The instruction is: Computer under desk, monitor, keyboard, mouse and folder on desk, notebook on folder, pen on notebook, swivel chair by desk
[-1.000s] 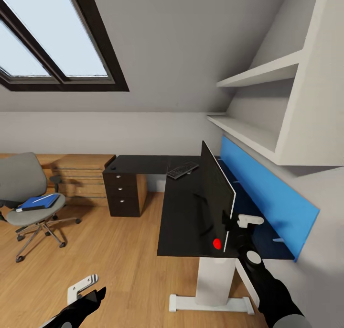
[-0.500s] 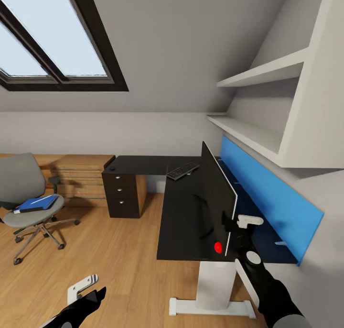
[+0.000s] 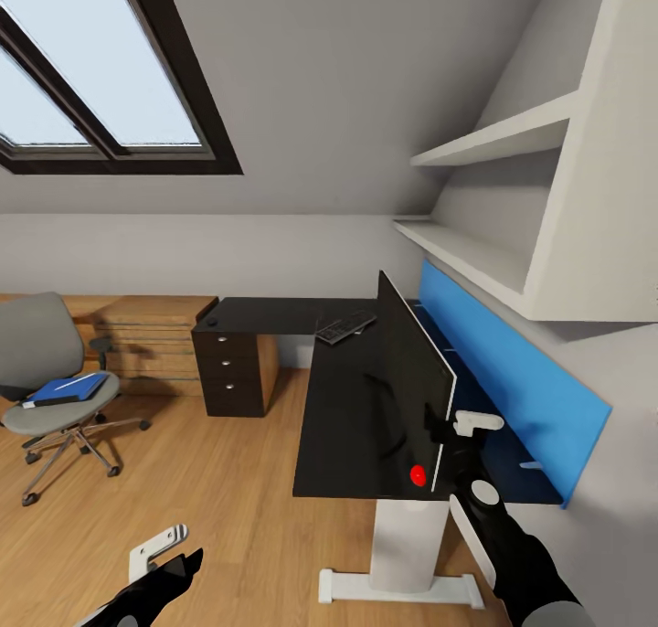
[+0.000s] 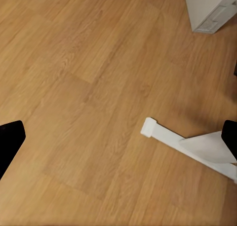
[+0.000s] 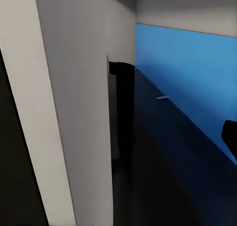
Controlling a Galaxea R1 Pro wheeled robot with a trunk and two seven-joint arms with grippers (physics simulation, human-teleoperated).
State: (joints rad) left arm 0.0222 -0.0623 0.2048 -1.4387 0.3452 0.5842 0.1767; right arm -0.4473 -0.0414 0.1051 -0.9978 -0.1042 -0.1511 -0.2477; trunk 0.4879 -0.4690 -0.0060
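The black monitor (image 3: 411, 380) stands edge-on on the dark desk (image 3: 343, 426), with a red dot low on its screen. My right gripper (image 3: 450, 433) is at the monitor's near edge, open. In the right wrist view the monitor's pale back (image 5: 74, 112) and its dark stand (image 5: 123, 112) lie between the spread fingers (image 5: 230, 137). The keyboard (image 3: 345, 325) lies at the desk's far end. A blue folder (image 3: 66, 389) rests on the grey swivel chair (image 3: 46, 371) at the left. My left gripper (image 3: 160, 549) hangs open above the wooden floor (image 4: 89, 87).
A dark drawer unit (image 3: 230, 371) stands under the desk's left wing, with wooden furniture (image 3: 151, 334) behind it. A blue panel (image 3: 512, 371) backs the desk, below white shelves (image 3: 493, 143). The desk's white foot (image 4: 182, 147) and a white box (image 4: 212, 8) are on the floor.
The whole picture has slid a little to the left, so the camera has turned. Both grippers keep their places and stay open.
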